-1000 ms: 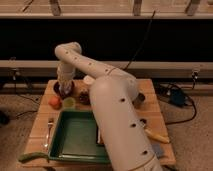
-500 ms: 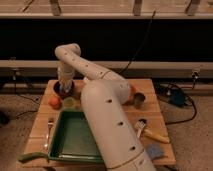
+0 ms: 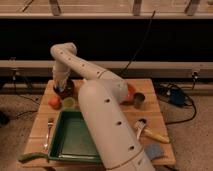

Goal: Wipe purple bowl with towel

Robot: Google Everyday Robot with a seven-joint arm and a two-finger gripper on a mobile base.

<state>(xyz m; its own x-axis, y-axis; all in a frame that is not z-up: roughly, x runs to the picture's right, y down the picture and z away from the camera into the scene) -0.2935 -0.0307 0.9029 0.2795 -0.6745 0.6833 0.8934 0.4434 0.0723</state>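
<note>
**Gripper** (image 3: 62,88): at the far left corner of the wooden table (image 3: 155,87), pointing down from the white arm (image 3: 100,115). The arm rises from the near edge and bends over at its elbow. The fingers are closed and sit right at the purple bowl.

**Purple bowl** (image 3: 67,92): directly under the gripper, dark and round, partly covered by it. It cannot be told whether they touch.

**Towel**: not separately made out. It cannot be told whether it is pinched in the closed fingers.

**Orange fruit** (image 3: 54,102): just beside the gripper, toward the camera and slightly left as seen.

**Yellow-green cup** (image 3: 69,102): just beside the gripper, toward the camera, next to the orange fruit.

**Green tray** (image 3: 75,140): nearer the camera than the gripper, beyond the fruit and the yellow-green cup.

**Fork** (image 3: 49,131): left of the tray, toward the camera from the gripper.

**Green pod** (image 3: 34,156): well apart from the gripper, at the near left corner.

**Orange bowl** (image 3: 131,93): well to the gripper's right as seen, half hidden by the arm.

**Metal cup** (image 3: 139,100): just beside the orange bowl, farther right again.

**Spoon-like utensil** (image 3: 141,126), **yellow-handled tool** (image 3: 157,136), **blue sponge** (image 3: 154,151): far right and toward the camera, well apart from the gripper.
</note>
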